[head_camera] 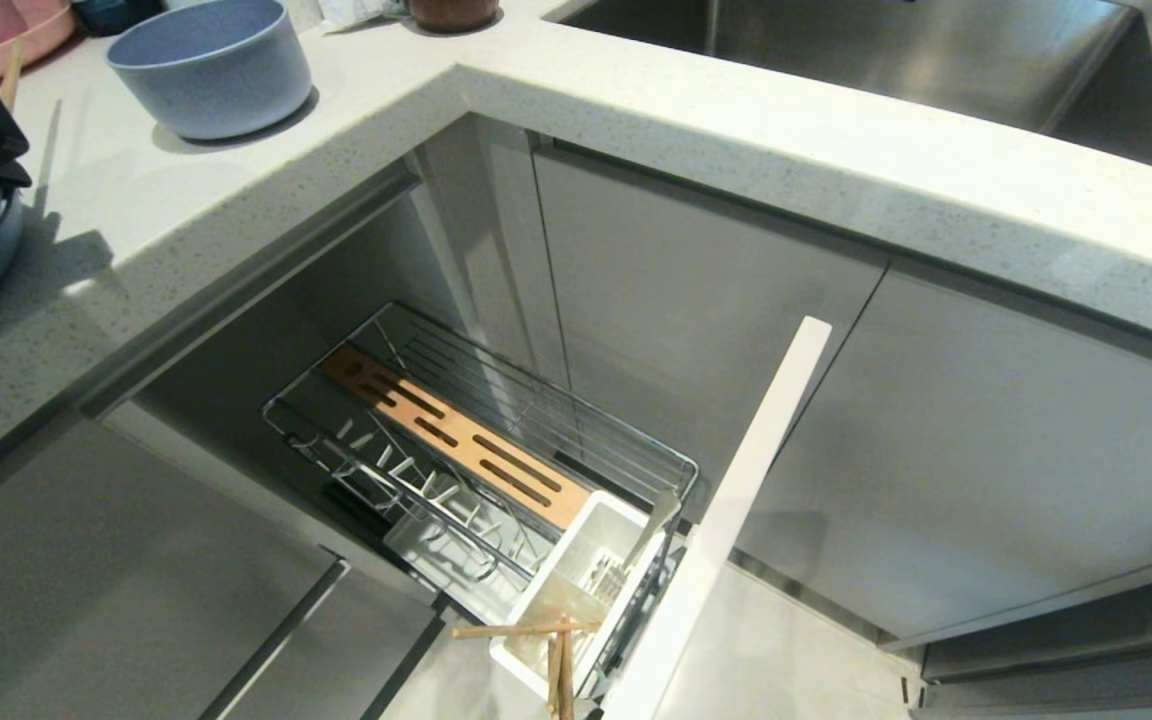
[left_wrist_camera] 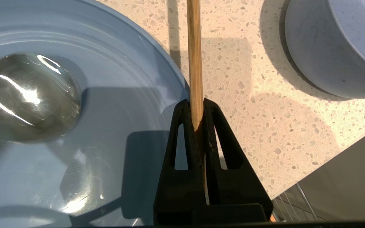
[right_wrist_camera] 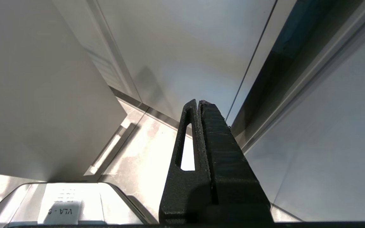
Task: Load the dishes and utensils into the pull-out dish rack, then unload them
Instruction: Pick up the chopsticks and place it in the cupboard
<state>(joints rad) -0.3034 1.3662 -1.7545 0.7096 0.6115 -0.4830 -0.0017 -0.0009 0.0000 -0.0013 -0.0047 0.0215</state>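
Light wood in a black grip: the left tool is clamped shut on one chopstick at the blue plate rim.

The stick runs straight out past the fingertips, over the speckled desk beside the plate. A silver spoon lies in the plate; the blue bowl stands on the desk apart from the plate. The pull-out dish rack stands open below the desk, a chopstick across its white cup. The right tool hangs fully closed and empty by the cabinets.

The pull-out dish rack stood open below the desk — chopsticks in its utensil cup, the blue bowl above.
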